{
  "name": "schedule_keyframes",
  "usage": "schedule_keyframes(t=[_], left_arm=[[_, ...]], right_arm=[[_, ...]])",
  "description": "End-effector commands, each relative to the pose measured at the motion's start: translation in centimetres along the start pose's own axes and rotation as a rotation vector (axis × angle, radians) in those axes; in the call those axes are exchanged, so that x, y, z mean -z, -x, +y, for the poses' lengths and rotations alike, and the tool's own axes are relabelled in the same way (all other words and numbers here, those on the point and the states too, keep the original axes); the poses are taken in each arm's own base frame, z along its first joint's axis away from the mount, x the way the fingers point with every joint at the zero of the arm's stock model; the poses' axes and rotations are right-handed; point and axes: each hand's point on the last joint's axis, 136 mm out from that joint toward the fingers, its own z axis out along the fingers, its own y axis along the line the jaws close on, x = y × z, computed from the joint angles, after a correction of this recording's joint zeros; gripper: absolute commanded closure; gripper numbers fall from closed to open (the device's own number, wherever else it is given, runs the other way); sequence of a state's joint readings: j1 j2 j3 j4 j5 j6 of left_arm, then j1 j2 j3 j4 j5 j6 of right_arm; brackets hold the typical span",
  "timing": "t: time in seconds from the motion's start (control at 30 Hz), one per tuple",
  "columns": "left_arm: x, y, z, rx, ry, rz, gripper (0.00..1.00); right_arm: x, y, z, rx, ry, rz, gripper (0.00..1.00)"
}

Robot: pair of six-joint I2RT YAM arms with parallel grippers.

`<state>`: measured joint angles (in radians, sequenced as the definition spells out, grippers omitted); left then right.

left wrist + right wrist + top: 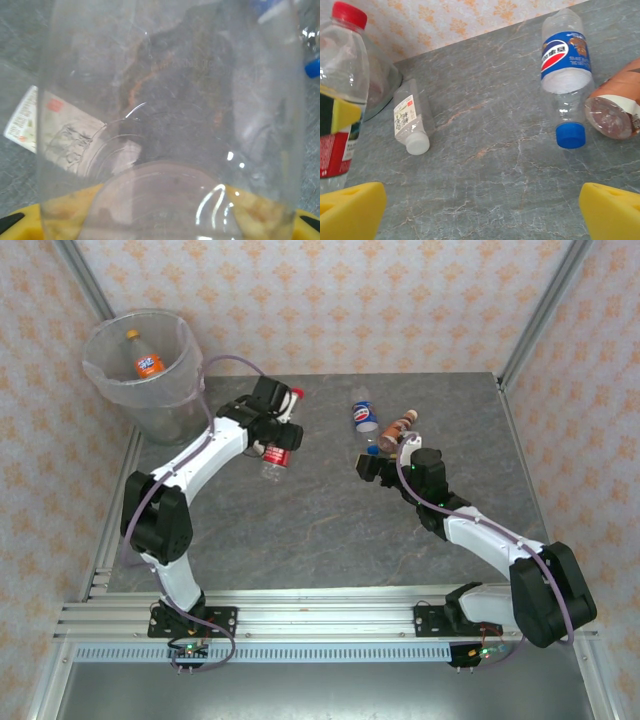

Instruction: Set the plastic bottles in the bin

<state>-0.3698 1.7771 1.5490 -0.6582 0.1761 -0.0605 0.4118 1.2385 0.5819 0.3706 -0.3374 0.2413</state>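
Observation:
My left gripper [276, 436] [160, 222] is shut on a clear bottle with a red cap and red label [277, 456] [170, 125] [340, 75], near the bin [170, 405]. A yellow pad [342, 112] presses on its side. The bin is round and translucent, and an orange-labelled bottle [150, 364] lies inside it. A blue-labelled bottle with a blue cap [365, 417] [565, 60] and a brown-labelled bottle [397, 427] [615, 107] lie on the table. My right gripper [368, 466] [482, 212] stands open just short of them, with nothing between its fingers. A white-labelled bottle with a white cap [410, 120] [30, 120] lies flat.
The grey marble tabletop [330, 530] has free room in the middle and near the arms. Metal frame posts [530, 315] and patterned walls enclose the back and sides.

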Motion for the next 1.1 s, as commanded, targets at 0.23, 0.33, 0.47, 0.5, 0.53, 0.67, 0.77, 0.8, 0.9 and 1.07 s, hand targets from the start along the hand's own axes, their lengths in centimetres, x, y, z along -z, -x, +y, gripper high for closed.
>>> schedule_keyframes(t=[0.23,0.33,0.47,0.5,0.53,0.67,0.77,0.8,0.9,1.07], left_arm=[[5.4,5.2,5.0,0.093,0.096,-0.203,0.49],[6.8,6.7,6.1,0.100,0.133,-0.254,0.48],[8.9,8.7,7.1,0.110,0.147,-0.313,0.48],[9.4,9.2,7.5,0.116,0.155,-0.330,0.48],[10.0,9.9,8.0,0.126,0.160,-0.351,0.48],[12.3,12.1,9.6,0.167,0.175,-0.425,0.48],[13.7,13.3,10.8,0.184,0.203,-0.464,0.48],[14.0,13.7,11.2,0.189,0.216,-0.476,0.48],[15.5,14.4,13.2,0.221,0.300,-0.516,0.48],[18.2,15.4,17.1,0.286,0.427,-0.596,0.48]], right_arm=[[-0.7,0.5,5.1,0.182,0.142,-0.001,0.01],[-1.3,-0.1,6.3,0.228,0.157,0.021,0.01],[-2.2,-0.7,7.6,0.279,0.171,0.046,0.01],[-2.4,-1.0,7.9,0.296,0.169,0.056,0.01],[-2.7,-1.3,8.2,0.316,0.167,0.067,0.01],[-3.7,-2.2,9.0,0.380,0.140,0.091,0.01],[-4.9,-2.3,8.2,0.380,0.051,0.128,0.01],[-5.2,-2.7,8.1,0.384,0.036,0.161,0.01],[-5.8,-3.4,7.7,0.381,0.008,0.221,0.01],[-6.0,-3.7,8.0,0.349,0.027,0.222,0.01]])
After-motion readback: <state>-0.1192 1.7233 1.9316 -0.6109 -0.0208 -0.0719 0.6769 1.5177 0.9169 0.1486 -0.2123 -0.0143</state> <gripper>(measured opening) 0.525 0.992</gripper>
